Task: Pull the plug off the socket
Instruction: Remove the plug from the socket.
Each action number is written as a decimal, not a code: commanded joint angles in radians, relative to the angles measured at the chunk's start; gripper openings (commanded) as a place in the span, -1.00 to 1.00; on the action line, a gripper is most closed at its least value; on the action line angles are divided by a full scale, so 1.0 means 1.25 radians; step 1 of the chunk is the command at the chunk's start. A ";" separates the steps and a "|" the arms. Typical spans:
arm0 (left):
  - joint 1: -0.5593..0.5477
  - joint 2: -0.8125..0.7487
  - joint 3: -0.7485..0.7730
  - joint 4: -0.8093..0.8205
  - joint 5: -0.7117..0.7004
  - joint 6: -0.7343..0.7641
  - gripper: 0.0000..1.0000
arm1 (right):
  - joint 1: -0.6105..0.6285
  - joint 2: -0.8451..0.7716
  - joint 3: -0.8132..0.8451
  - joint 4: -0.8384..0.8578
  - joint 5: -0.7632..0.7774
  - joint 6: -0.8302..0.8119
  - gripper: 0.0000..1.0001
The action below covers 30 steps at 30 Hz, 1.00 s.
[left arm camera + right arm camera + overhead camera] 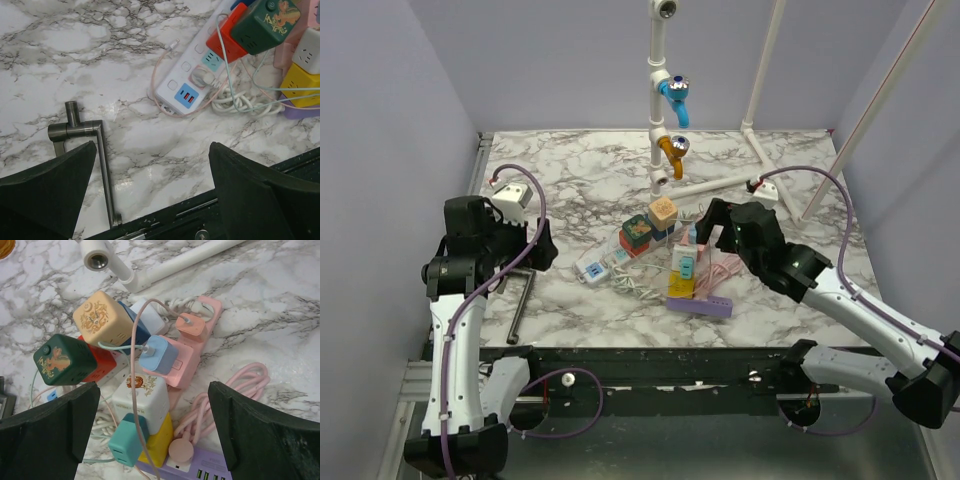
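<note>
A white power strip [182,82] lies on the marble with a white round plug [202,76] seated in it, beside red [227,37] and green [265,20] cube adapters. A pink round plug [181,451] sits in a purple strip [200,467]. Blue [159,354] and pink [190,326] chargers are plugged into a pink strip [192,365]. My left gripper [152,150] hovers open over bare marble, left of the white strip. Above the cluster, my right gripper [154,390] is open, with a white cube adapter [142,397] and a teal charger [125,440] below its gap. Neither gripper holds anything.
A metal L-shaped handle [97,150] lies near the table's front edge under my left gripper. A white pipe frame [660,120] with blue and orange valves stands behind the strips. Loose white and pink cables [235,390] coil around the cluster.
</note>
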 commanded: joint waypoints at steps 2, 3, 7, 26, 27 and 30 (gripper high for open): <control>-0.043 0.008 0.001 0.011 0.111 0.082 0.97 | 0.018 -0.063 0.033 -0.108 0.102 -0.014 1.00; -0.079 0.012 0.004 0.010 0.103 0.096 0.97 | 0.018 -0.077 0.037 -0.124 0.098 -0.016 1.00; -0.229 0.023 0.003 0.008 0.033 0.153 0.97 | 0.019 -0.108 0.048 -0.226 0.089 0.015 1.00; -0.440 -0.173 -0.286 0.211 0.113 0.502 0.97 | 0.021 -0.165 -0.081 -0.333 -0.017 0.188 1.00; -0.464 -0.188 -0.302 0.232 0.109 0.527 0.97 | 0.021 -0.169 -0.097 -0.324 -0.036 0.209 0.99; -0.545 -0.179 -0.317 0.284 0.097 0.576 0.97 | 0.021 -0.175 -0.150 -0.301 -0.083 0.285 0.95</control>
